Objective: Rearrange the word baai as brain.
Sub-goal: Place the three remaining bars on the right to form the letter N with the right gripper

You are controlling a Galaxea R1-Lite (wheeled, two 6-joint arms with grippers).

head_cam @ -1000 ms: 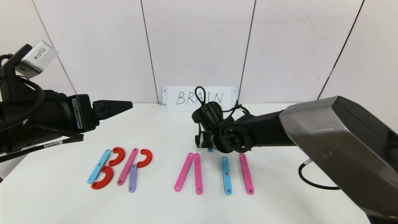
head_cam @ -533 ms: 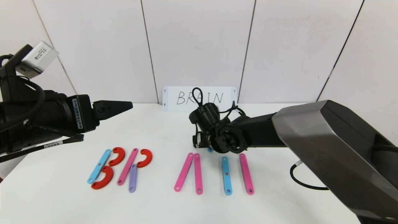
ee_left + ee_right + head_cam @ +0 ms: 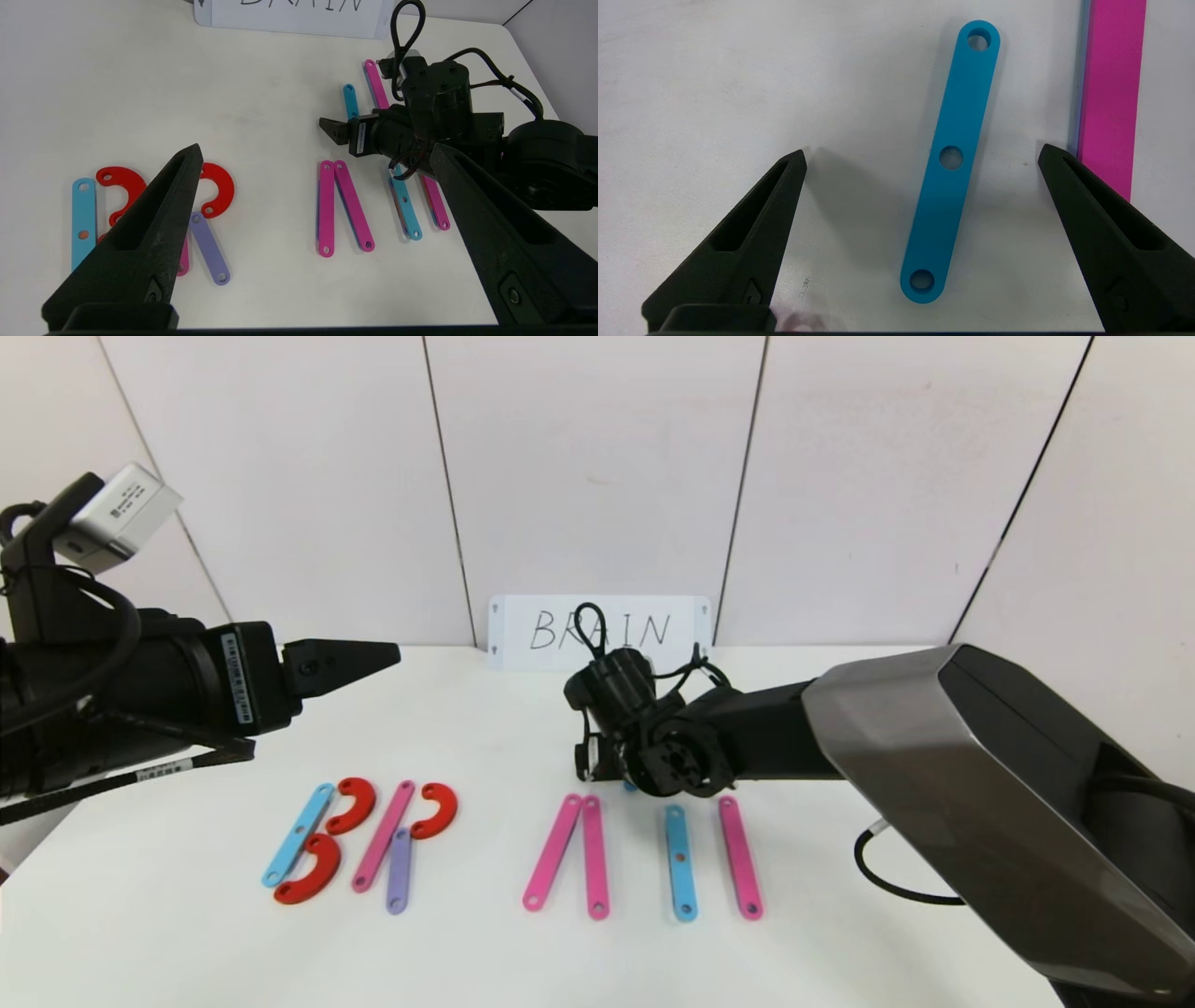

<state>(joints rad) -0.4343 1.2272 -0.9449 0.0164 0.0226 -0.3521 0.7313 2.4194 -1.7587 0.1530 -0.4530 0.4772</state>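
I see the short blue flat holed plastic strip (image 3: 950,163) lying flat on the white table (image 3: 485,737), behind the row of letter pieces. It sits between the spread fingers of the right gripper (image 3: 920,154), touching neither; jaws wide, holding nothing. A long pink plastic strip (image 3: 1111,93) lies just beside one finger. Nearer me: red C-shaped curves (image 3: 351,805), a purple strip (image 3: 399,871), two pink strips (image 3: 571,854) meeting at their far ends. Left gripper (image 3: 317,154) hovers wide open, empty, above the table's left side.
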